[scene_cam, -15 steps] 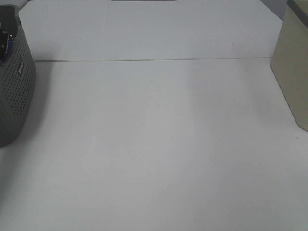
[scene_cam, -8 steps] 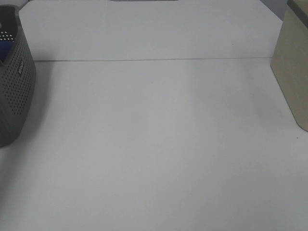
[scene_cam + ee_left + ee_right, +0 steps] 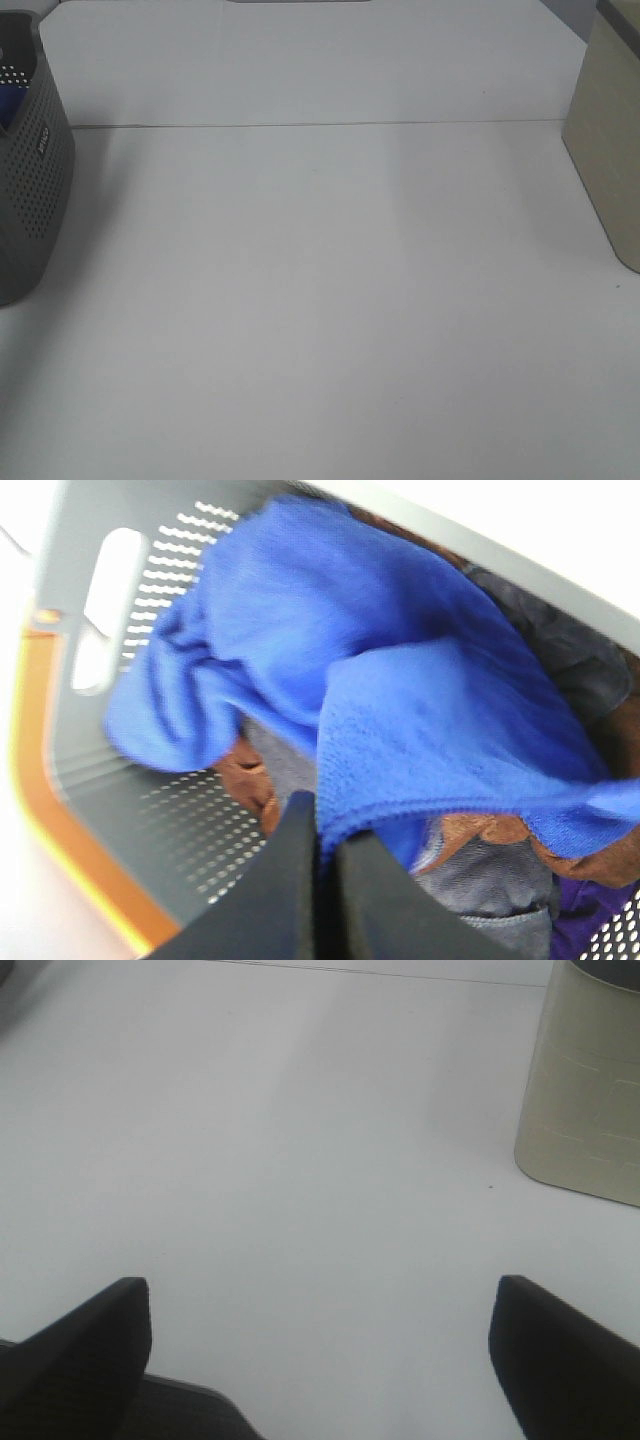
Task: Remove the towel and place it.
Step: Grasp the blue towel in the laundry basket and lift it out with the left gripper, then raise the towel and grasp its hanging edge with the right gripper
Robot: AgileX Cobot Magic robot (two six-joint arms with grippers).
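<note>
Towel (image 3: 420, 720) pinched by left gripper (image 3: 325, 828) over basket (image 3: 32, 190) at 9 o'clock | we see right gripper (image 3: 320, 1302) spread wide, empty, over table (image 3: 330, 300).

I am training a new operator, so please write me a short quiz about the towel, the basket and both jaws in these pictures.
1. True or false: the right jaws hold the towel.
2. Where is the towel? A) flat on the table B) in the grey basket, over other clothes C) inside the beige bin
3. Fill in: the left jaws are ___ on the towel's edge.
Key: 1 false, they stand open and empty; 2 B; 3 shut.
</note>
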